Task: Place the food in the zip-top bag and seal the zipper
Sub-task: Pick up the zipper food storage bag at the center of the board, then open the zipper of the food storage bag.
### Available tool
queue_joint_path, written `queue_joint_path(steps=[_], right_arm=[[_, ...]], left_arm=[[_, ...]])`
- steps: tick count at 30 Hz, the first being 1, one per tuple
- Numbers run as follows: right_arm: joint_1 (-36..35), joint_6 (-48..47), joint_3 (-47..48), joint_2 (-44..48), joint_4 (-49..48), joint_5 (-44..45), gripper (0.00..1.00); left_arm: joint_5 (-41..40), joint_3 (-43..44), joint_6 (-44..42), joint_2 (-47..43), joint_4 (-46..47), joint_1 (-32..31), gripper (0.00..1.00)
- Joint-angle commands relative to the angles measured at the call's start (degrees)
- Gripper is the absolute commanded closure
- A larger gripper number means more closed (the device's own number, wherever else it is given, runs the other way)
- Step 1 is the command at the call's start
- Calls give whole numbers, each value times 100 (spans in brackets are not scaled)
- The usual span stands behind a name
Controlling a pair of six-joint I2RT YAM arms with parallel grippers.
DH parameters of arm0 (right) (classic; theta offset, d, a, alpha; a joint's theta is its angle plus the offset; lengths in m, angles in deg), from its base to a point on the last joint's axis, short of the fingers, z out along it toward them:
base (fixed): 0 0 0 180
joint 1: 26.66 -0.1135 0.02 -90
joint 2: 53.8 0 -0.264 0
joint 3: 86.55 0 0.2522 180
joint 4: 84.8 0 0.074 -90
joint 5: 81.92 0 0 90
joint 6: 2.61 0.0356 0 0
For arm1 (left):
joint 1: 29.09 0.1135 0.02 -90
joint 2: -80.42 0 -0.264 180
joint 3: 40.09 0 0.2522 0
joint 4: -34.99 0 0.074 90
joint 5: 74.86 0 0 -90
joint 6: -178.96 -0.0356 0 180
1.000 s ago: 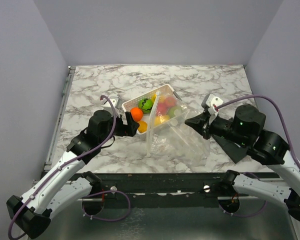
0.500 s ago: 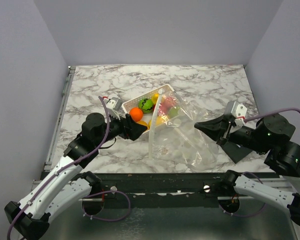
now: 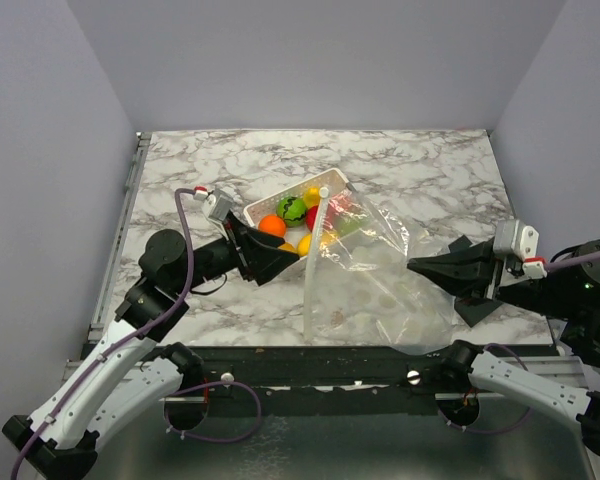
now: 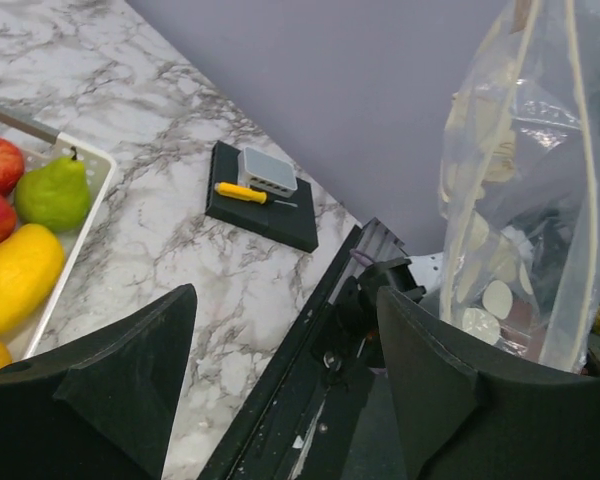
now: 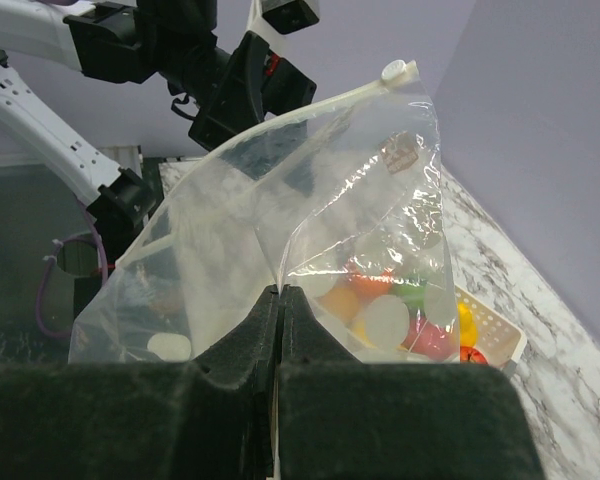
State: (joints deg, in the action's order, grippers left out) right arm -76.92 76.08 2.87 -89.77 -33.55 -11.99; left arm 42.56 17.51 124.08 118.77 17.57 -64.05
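The zip-top bag (image 3: 380, 285) stretches clear and crinkly across the table's middle, partly lifted, and looks empty. Its zipper (image 3: 315, 265) runs as a white strip down the left edge. My right gripper (image 3: 414, 265) is shut on the bag's right side; in the right wrist view the film (image 5: 300, 220) is pinched in the gripper (image 5: 281, 290). The food (image 3: 305, 215) lies in the white basket (image 3: 280, 195), with an orange fruit (image 3: 271, 225) nearest my left gripper (image 3: 275, 258). That gripper (image 4: 285, 300) is open with nothing between its fingers. Its camera sees fruits (image 4: 52, 192) and the bag (image 4: 520, 180).
A black block (image 4: 265, 195) with a grey box and a yellow screwdriver lies on the marble near the right front edge, partly under my right arm (image 3: 470, 310). The basket's rim (image 4: 75, 235) sits below the open fingers.
My right gripper has pulled the bag to the right and stretched it out. My left gripper has moved up and to the right; the orange fruit stays in the basket.
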Motion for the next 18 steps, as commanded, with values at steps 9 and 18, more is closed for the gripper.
queue_joint_path(steps=[9, 18], right_arm=[[-36, 35, 95, 154, -129, -596, 99], [-36, 131, 47, 12, -544, -874, 99]], left_arm=[[1175, 300, 748, -86, 1082, -6, 27], [1784, 212, 1081, -27, 1670, -3, 28]])
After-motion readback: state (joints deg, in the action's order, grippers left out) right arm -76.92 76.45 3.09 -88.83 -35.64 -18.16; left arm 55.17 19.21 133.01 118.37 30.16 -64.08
